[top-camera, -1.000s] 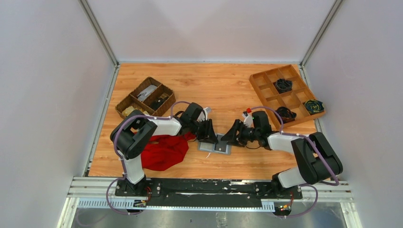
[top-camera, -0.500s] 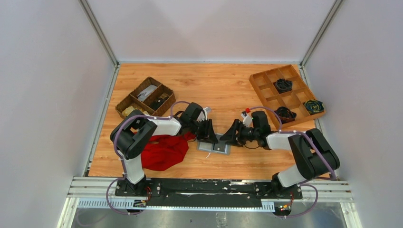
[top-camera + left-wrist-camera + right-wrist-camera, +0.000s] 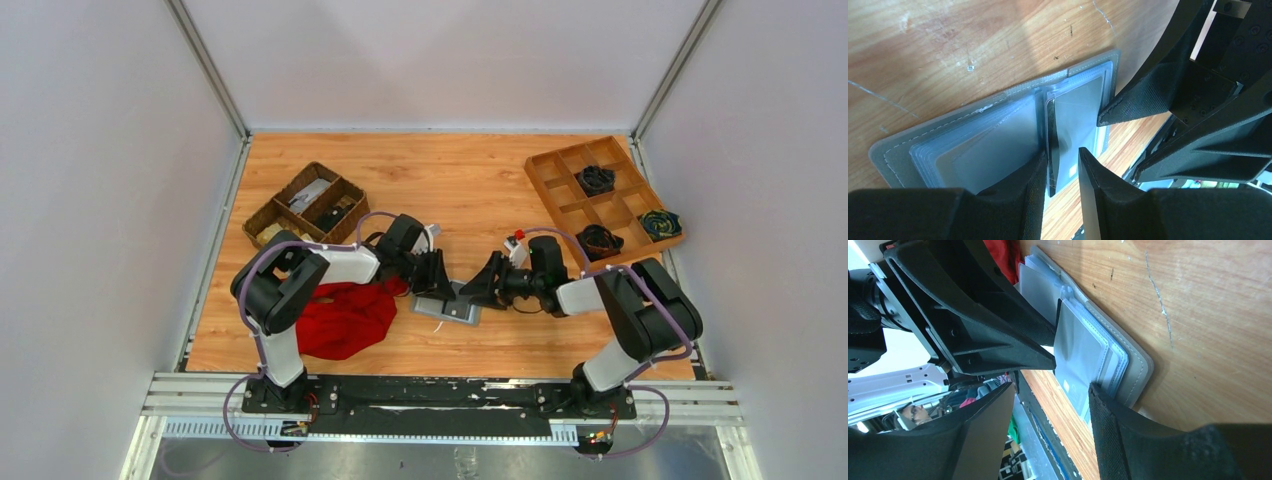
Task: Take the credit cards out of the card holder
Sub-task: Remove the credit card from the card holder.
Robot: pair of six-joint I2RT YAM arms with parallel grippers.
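A robot lab test cell: plain white walls (image 3: 100, 200) on aluminium posts (image 3: 205, 65) box in a wood worktop (image 3: 460, 180). The left arm (image 3: 300, 275) and right arm (image 3: 640, 310) are bolted to a metal rail (image 3: 440, 395) at 6 o'clock.

Card holder (image 3: 988, 145) — near edge hidden behind fingers (image 3: 1018, 200) (left wrist view).

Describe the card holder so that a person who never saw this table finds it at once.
On the wooden table, look at the middle near the front edge, between the left end effector and the right end effector. The card holder lies open there, just right of the crumpled red cloth: the only flat grey thing, with clear sleeves inside.
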